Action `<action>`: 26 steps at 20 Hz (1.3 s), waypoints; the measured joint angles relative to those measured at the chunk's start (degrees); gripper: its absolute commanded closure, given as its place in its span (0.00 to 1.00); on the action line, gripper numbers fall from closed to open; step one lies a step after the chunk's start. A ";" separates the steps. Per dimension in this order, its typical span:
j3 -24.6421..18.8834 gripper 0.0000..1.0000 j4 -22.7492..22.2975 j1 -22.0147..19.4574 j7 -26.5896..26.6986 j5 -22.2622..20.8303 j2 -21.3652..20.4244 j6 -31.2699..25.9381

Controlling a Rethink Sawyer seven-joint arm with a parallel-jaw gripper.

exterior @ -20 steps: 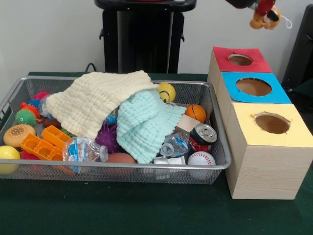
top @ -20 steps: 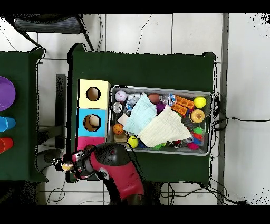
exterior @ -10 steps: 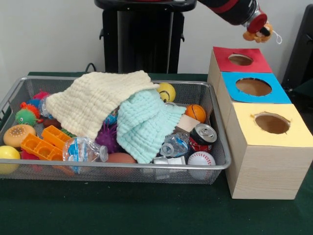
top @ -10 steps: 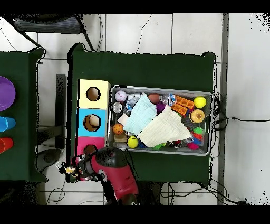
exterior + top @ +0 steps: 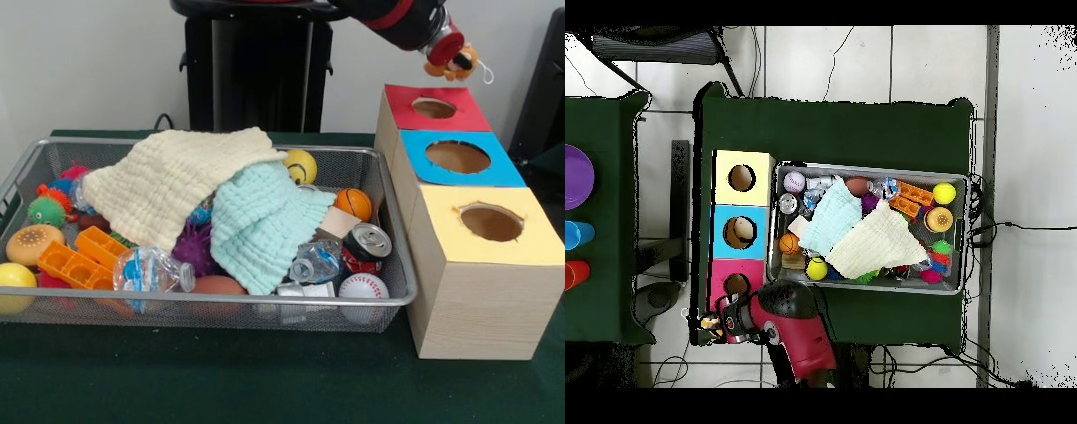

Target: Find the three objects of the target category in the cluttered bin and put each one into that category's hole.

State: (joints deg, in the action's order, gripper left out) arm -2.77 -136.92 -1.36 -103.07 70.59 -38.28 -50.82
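Pincer (image 5: 450, 58), closed on a small plush toy (image 5: 455, 64), held aloft just behind and above the red box's hole (image 5: 434, 108), seemingly positioned for dropping it in; bin (image 5: 388, 265) of clutter lies well off to its side.

A dark green cloth (image 5: 265, 389) covers the table under everything. Behind it stands a black stand (image 5: 258, 66) against a pale wall (image 5: 88, 62). In the overhead view a second green table (image 5: 605, 215) sits to the left, carrying a purple plate (image 5: 577, 177), a blue cup (image 5: 575, 235) and a red cup (image 5: 573, 273) along its edge. A black chair (image 5: 655, 45) shows at the top left, and thin cables (image 5: 1005, 225) trail over the white floor (image 5: 1030, 150).
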 measured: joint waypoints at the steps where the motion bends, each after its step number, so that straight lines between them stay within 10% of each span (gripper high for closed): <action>1: 0.00 1.00 0.00 -0.09 0.00 0.00 -0.08 0.00; 26: -0.12 1.00 0.37 1.94 2.34 7.25 -1.41 4.54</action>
State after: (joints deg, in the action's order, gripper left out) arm -2.89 -136.55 0.58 -100.73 77.84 -39.69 -46.28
